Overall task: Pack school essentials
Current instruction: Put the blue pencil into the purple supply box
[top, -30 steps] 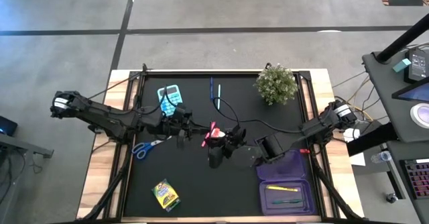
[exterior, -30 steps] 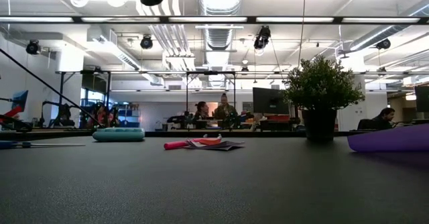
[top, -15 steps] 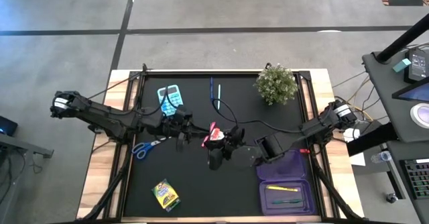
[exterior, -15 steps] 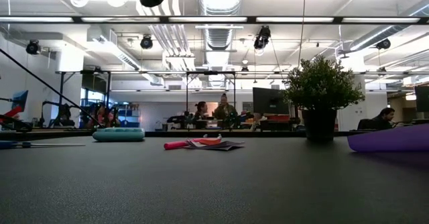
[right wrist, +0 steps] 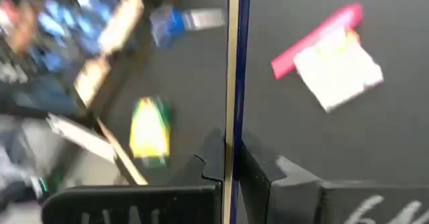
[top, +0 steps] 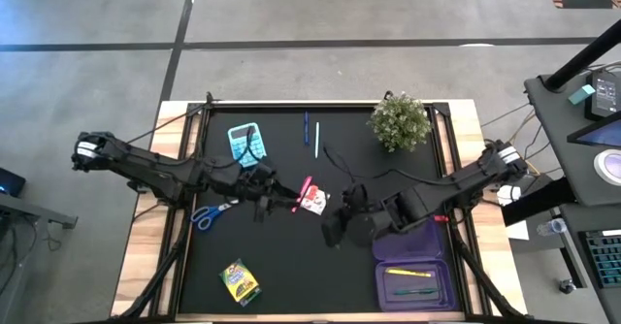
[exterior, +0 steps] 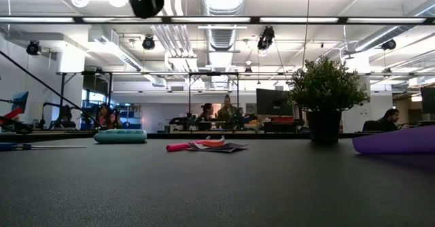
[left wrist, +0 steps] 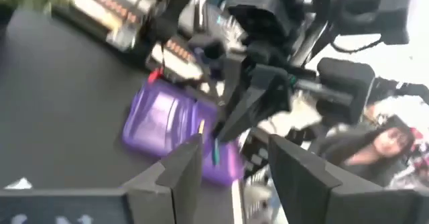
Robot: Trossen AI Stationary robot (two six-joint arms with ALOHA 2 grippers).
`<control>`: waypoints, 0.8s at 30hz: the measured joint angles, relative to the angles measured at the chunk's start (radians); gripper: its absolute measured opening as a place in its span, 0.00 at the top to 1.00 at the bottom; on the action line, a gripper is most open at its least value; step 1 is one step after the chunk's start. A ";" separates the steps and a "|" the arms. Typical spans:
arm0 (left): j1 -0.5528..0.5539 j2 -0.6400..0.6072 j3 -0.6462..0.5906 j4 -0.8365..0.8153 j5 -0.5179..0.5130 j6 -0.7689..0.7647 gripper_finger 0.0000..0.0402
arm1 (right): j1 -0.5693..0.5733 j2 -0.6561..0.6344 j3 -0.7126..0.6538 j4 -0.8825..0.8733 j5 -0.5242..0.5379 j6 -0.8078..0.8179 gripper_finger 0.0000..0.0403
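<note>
Fingers: R [right wrist: 231,158] pinched on blue pen [right wrist: 236,56], L [left wrist: 231,163] spread, holding nothing.

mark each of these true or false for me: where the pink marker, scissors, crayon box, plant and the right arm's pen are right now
1. The right end effector is shut on a thin pen. True.
2. The pink marker lies inside the purple case. False: it lies on the black mat beside the white-and-red packet.
3. The blue-handled scissors lie near the mat's left edge. True.
4. The crayon box stands next to the potted plant. False: it lies at the mat's near left, and the plant is at the far right.
5. The left end effector is empty. True.
</note>
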 joint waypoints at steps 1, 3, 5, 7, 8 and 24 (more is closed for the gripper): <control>0.000 -0.001 0.000 -0.030 0.007 -0.001 0.62 | 0.011 0.000 0.000 -0.029 -0.036 0.020 0.97; 0.000 -0.006 0.000 -0.114 0.029 -0.003 0.62 | 0.038 0.002 0.000 -0.066 -0.107 0.052 0.97; 0.000 -0.007 -0.001 -0.182 0.062 -0.008 0.62 | 0.073 0.002 0.000 -0.100 -0.180 0.087 0.97; 0.000 -0.009 -0.001 -0.267 0.091 -0.030 0.62 | 0.115 0.002 0.000 -0.130 -0.244 0.125 0.97; 0.000 -0.009 -0.002 -0.303 0.106 -0.039 0.62 | 0.137 0.002 0.000 -0.146 -0.268 0.149 0.97; -0.027 -0.013 -0.015 -0.462 0.153 -0.078 0.62 | 0.425 0.108 -0.008 -0.431 -0.663 0.205 0.97</control>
